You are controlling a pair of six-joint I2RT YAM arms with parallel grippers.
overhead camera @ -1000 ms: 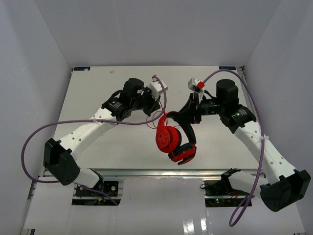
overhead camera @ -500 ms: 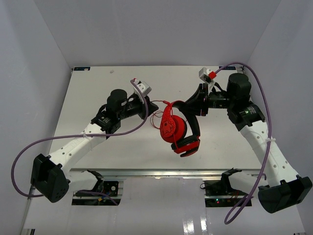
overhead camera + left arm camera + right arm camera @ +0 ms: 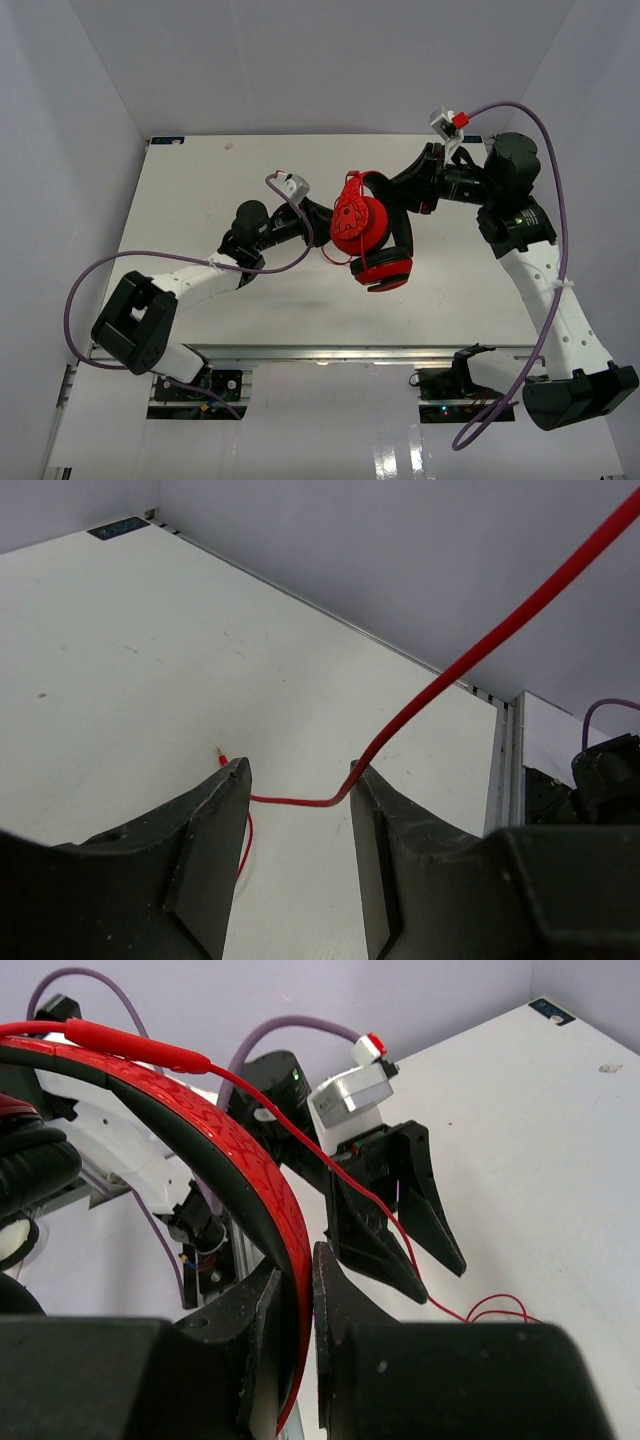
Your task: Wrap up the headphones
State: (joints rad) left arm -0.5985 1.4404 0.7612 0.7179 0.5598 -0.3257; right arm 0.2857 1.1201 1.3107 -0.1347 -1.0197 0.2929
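**A:** Okay, quick pass. Where are the headphones (image 3: 362, 228)?

**B:** Off the desk (image 3: 190, 200), up in the air between the two arms. The right end effector (image 3: 297, 1265) is clamped tight on the headband (image 3: 245, 1170) with a finger on each side. The earcups (image 3: 383, 270) hang off it.

**A:** Why grip there?

**B:** My guess is that the band is the stiff part. Gripping it steadies the whole set and leaves the cups clear for the cord to go round.

**A:** And the left end effector (image 3: 298, 780)?

**B:** Jaws about halfway apart, nothing clamped. The cord (image 3: 480, 650) passes through the gap and kinks at the tip of one finger. From there it runs up tight toward the headphones. On the other side it drops slack to the desk.

**A:** So it's threaded, not held?

**B:** Right, it can slide through. The left arm sits close beside the near cup, which reads to me like a guide for feeding cord on.

**A:** How far along is the wrap?

**B:** Early, I'd say. The right wrist view shows loose red loops lying on the desk, so plenty is unwound.

**A:** Is the plug visible?

**B:** There's a tiny tip on the desk by the left finger. It's too small to call.

**A:** Any risk?

**B:** With the jaws that loose, the taut run could slip out of the gap.
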